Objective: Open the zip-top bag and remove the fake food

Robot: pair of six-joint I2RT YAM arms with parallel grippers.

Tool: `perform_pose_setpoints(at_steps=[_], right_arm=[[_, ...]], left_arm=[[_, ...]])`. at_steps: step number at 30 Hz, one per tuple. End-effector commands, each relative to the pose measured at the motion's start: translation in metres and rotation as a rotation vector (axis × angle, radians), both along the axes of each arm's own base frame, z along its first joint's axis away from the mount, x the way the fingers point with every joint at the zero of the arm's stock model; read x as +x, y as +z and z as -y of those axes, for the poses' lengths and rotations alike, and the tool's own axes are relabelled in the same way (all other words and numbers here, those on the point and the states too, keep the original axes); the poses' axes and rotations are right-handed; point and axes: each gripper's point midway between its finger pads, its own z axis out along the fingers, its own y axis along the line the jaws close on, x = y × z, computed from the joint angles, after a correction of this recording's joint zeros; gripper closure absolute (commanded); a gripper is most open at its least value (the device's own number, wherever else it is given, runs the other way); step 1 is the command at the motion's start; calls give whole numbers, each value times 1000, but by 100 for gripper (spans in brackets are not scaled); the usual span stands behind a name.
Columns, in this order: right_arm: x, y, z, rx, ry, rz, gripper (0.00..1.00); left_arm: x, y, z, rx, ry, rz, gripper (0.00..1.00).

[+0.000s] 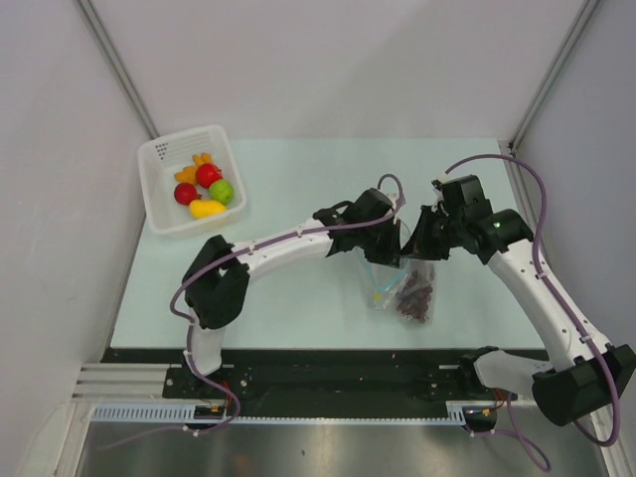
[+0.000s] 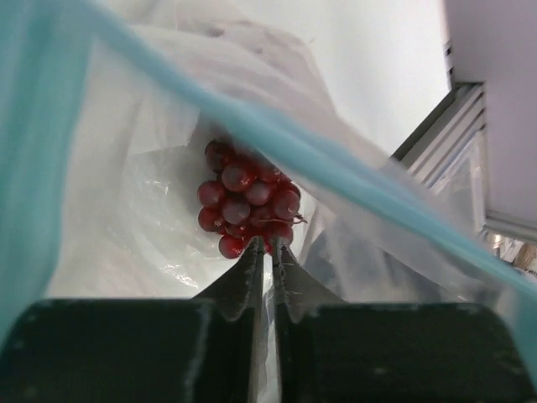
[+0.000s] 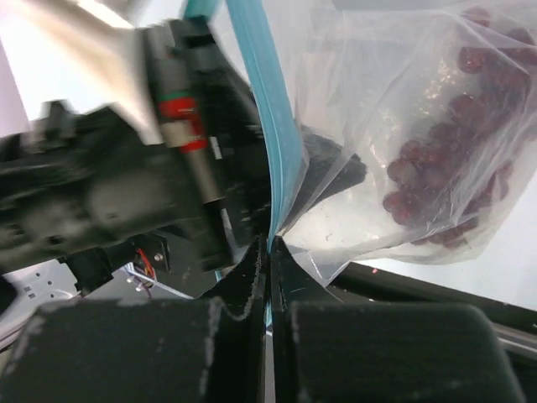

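Observation:
The clear zip-top bag (image 1: 390, 281) hangs from my right gripper at the table's middle, its teal zip strip (image 2: 277, 138) pulled apart at the mouth. A dark purple grape bunch (image 1: 415, 295) lies inside at the bottom; it shows in the left wrist view (image 2: 245, 198) and the right wrist view (image 3: 443, 164). My left gripper (image 2: 268, 245) reaches in through the bag's open mouth toward the grapes, holding nothing yet. My right gripper (image 3: 268, 243) is shut on the teal zip strip (image 3: 273, 151) of one side. The other fake food, a yellow piece (image 1: 207, 209), red fruits (image 1: 208, 175), a green fruit (image 1: 222, 191) and an orange piece (image 1: 197, 163), lies in the white basket.
The white perforated basket (image 1: 169, 222) stands at the table's far left. The left arm (image 1: 288, 243) reaches across the middle. Grey walls close in both sides. The table's front edge with a black rail (image 1: 328, 370) lies just below the bag.

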Motion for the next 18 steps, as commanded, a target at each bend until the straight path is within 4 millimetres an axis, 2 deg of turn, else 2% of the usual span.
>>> perform_pose_setpoints(at_steps=[1, 4, 10, 12, 16, 18], right_arm=[[-2, 18, 24, -43, -62, 60, 100], [-6, 16, 41, -76, -86, 52, 100], [-16, 18, 52, -84, -83, 45, 100], [-18, 18, 53, -85, -81, 44, 100], [-22, 16, 54, -87, -68, 31, 100], [-24, 15, 55, -89, -68, 25, 100]], left_arm=[[-21, -9, 19, 10, -80, -15, 85], [-34, -22, 30, 8, -123, -34, 76], [-49, -41, 49, 2, -164, -61, 57], [-50, -48, 52, 16, -157, -72, 48], [-48, -53, 57, 30, -137, -61, 37], [-44, -56, 58, 51, -120, -46, 25]])
